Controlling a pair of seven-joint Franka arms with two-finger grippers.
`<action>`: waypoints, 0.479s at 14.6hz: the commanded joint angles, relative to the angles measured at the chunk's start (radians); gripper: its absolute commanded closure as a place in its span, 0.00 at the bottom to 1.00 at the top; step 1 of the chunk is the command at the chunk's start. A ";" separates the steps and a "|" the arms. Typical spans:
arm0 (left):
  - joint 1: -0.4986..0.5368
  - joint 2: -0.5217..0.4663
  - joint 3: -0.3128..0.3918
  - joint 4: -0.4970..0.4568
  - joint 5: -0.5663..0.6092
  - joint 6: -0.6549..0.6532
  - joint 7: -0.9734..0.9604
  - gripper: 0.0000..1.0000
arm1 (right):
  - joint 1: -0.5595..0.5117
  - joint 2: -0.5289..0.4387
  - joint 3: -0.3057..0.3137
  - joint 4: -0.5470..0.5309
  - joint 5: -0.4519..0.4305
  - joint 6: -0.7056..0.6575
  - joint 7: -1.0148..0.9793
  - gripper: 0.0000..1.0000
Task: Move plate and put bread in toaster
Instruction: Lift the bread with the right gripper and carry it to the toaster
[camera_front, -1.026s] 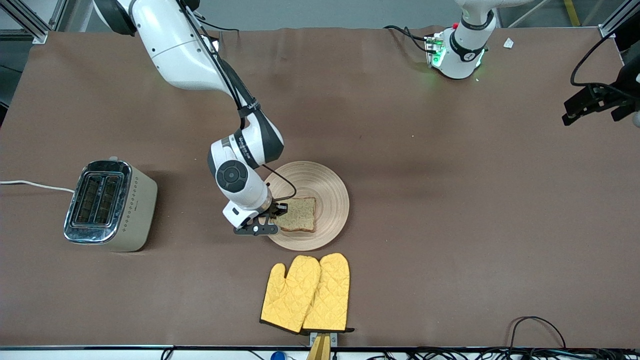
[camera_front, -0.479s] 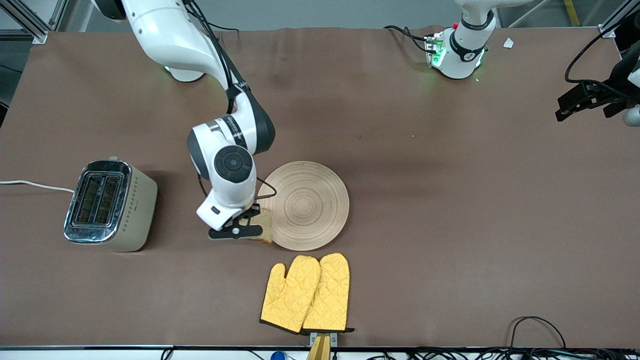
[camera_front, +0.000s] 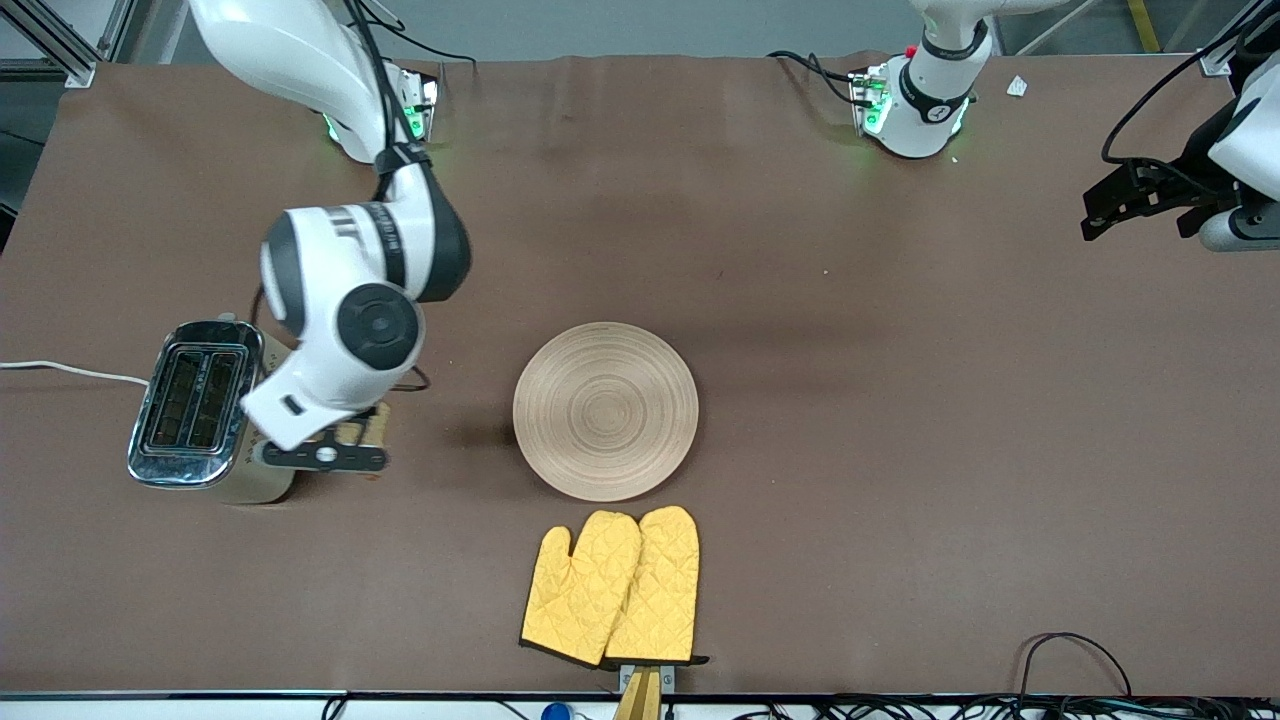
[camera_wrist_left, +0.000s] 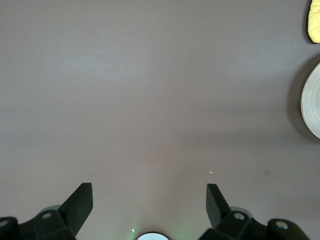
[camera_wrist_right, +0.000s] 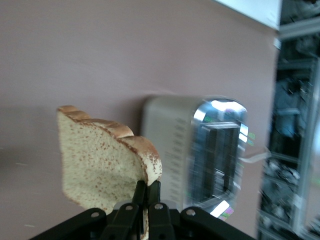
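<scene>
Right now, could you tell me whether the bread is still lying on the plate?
No, the plate is bare, and the right gripper holds the bread up beside the toaster.

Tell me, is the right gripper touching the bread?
Touching. The right wrist view shows the right gripper shut on the bread, its fingertips pinching the slice's crust edge beside the toaster.

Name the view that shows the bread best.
The right wrist view: the bread is held face-on in the right gripper, its shut jaws pinching the crust, beside the toaster. The front view shows only a tan sliver under the wrist. The left wrist view shows none of it.
</scene>
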 joint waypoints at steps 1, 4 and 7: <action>0.005 -0.005 -0.001 -0.002 -0.002 -0.010 0.009 0.00 | 0.005 -0.029 -0.092 -0.022 -0.023 -0.072 -0.049 1.00; 0.007 -0.004 -0.001 -0.001 -0.003 -0.010 0.009 0.00 | 0.005 -0.047 -0.185 -0.024 -0.025 -0.107 -0.175 1.00; 0.012 0.007 -0.001 0.007 -0.005 -0.007 0.009 0.00 | 0.003 -0.047 -0.253 -0.025 -0.052 -0.109 -0.304 1.00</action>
